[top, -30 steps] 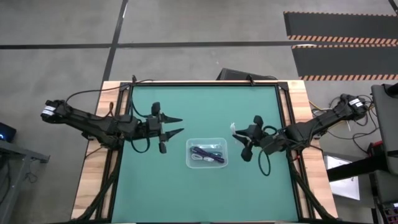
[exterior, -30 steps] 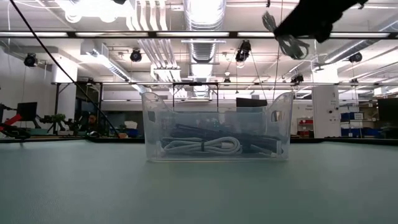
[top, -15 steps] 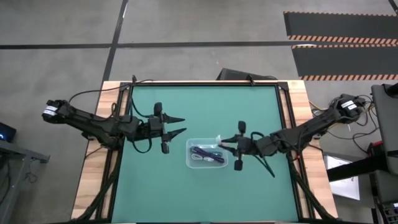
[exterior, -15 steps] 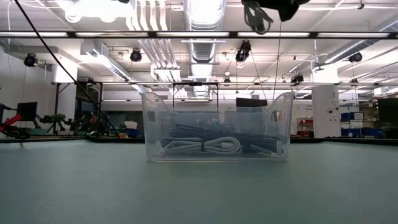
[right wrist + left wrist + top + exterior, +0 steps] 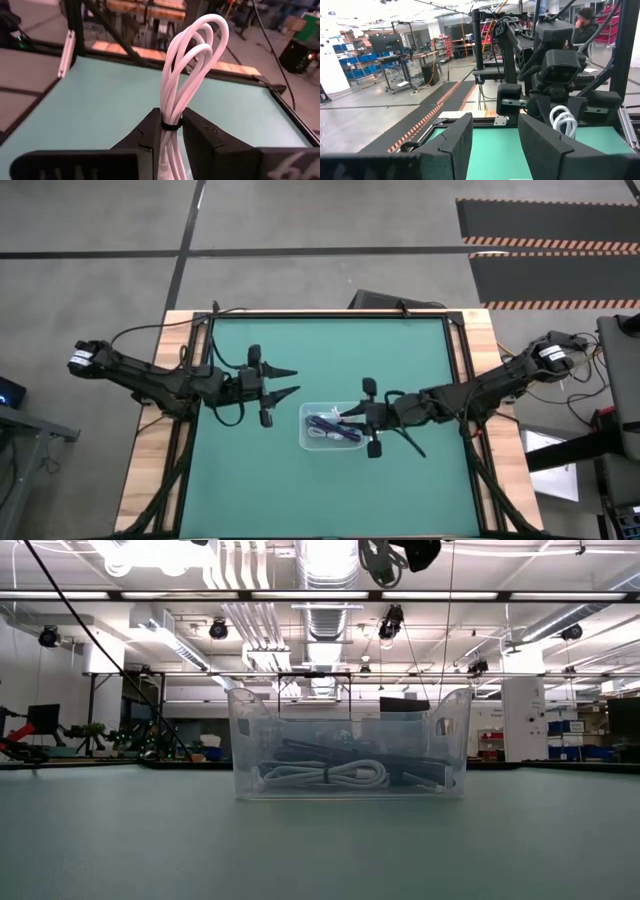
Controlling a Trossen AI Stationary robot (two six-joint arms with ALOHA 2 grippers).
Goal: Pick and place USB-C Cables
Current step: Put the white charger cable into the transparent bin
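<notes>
- A white cable, bundled in loops, is clamped between the fingers of the right claw; the black tie around the bundle sits at the fingertips.
- The right claw is held above the right end of the clear tray, which stands near the middle of the green surface.
- More cables, white and dark, are seen lying in the tray.
- The left claw is held released, fingers spread, over the surface left of the tray, nearer the far edge.
</notes>
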